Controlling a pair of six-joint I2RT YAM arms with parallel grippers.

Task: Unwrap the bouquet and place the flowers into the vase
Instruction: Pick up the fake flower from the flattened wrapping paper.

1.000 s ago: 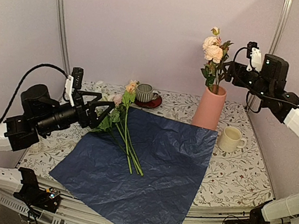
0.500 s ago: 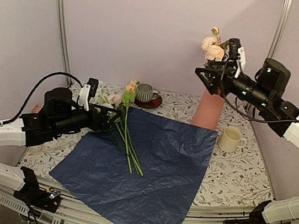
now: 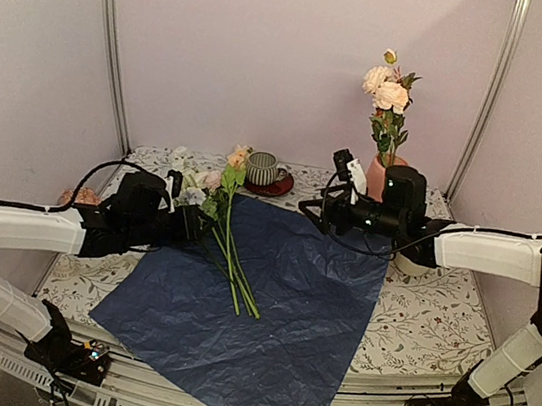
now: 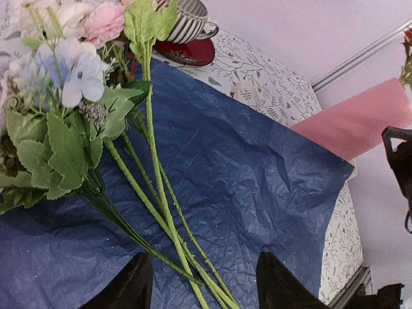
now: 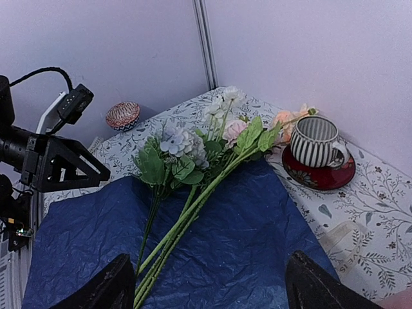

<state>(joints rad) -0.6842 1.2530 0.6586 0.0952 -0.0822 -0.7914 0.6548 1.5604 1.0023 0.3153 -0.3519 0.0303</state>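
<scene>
We see a floral surface [image 3: 427, 316], lilac walls [image 3: 272, 52]; flowers [image 3: 229, 248] lie diagonally, blooms far-left, on blue paper [image 3: 287, 306]; left claw [image 4: 203, 270], right claw [image 5: 209, 264] released.

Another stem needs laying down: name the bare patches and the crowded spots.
Free: the blue paper right of the stems; the tablecloth between the paper and the table's right edge. Crowded: back left, around flower heads, striped cup and left end effector.

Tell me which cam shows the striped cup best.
Right wrist. The striped cup shows whole and large there, standing on its red saucer, with the handle visible. Left wrist cuts the cup off at the top edge. Top external shows it whole but small and far back.
</scene>
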